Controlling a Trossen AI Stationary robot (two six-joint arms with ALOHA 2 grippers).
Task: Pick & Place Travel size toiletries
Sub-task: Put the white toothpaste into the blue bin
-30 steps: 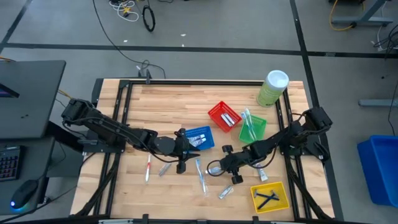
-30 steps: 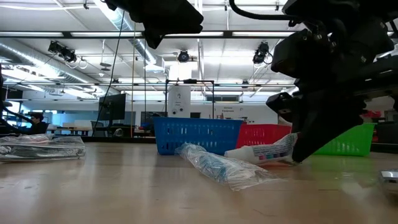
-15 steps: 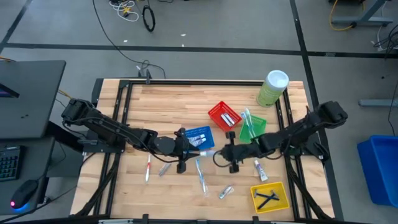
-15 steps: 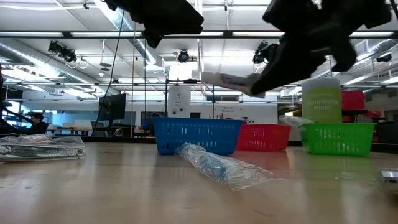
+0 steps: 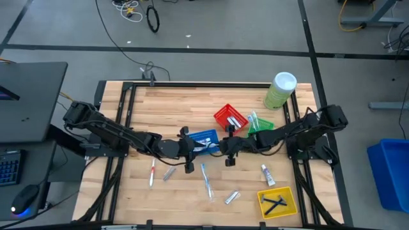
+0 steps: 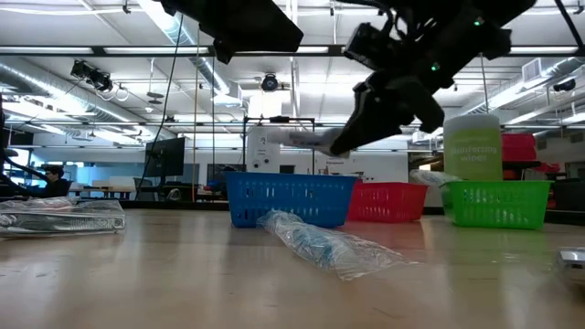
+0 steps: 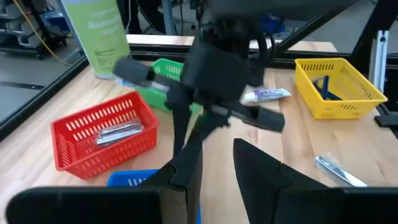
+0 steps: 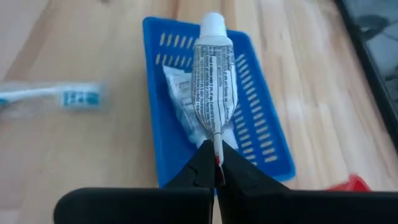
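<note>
White tube (image 8: pixel 213 87) in right fingers (image 8: pixel 202 165), crimped end hidden

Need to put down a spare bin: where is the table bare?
Bare wood lies along the far edge, left of the red basket and behind the blue basket. The near middle is crowded with toothbrushes and tubes.

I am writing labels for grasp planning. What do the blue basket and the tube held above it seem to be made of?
Blue basket: likely rigid moulded plastic, judging by its slotted walls and even colour. Tube: probably soft plastic or laminate, white and printed, with a flat crimped end pinched by the right gripper and a white cap.
</note>
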